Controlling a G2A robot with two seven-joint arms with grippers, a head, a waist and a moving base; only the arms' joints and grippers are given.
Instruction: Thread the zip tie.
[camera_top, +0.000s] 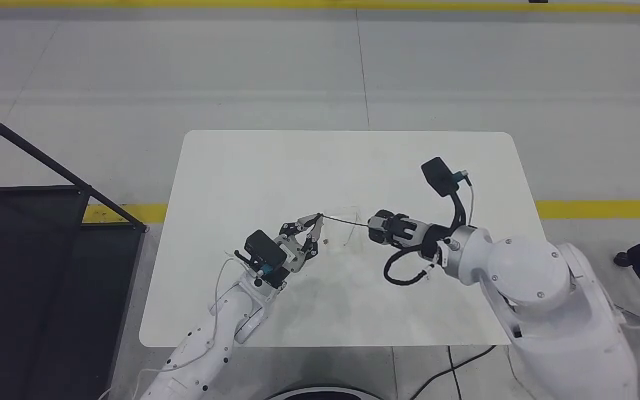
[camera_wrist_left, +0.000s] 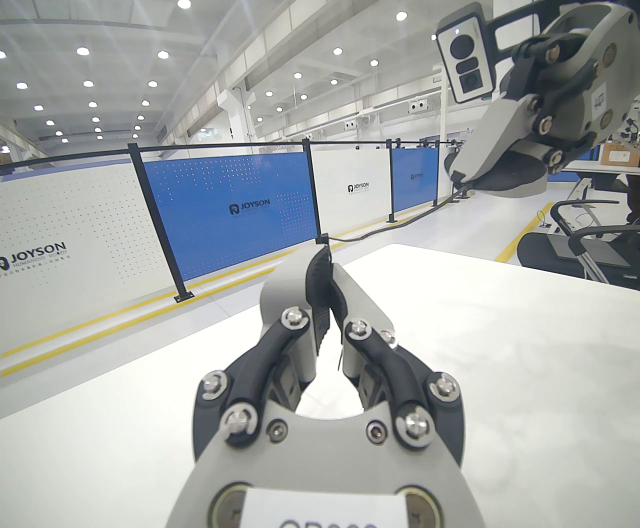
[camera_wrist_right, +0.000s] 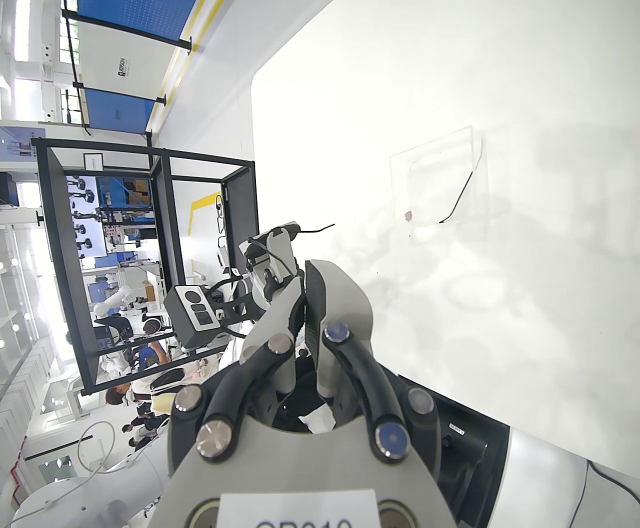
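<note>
since the left gripper (camera_wrist_left: 324, 257) pinches one end of the zip tie (camera_top: 340, 217) and the right gripper (camera_wrist_right: 306, 285) is closed on the other, holding it above the clear tray (camera_wrist_right: 430, 165), a skewed pull could bend it or let it slip loose onto the tray.
</note>
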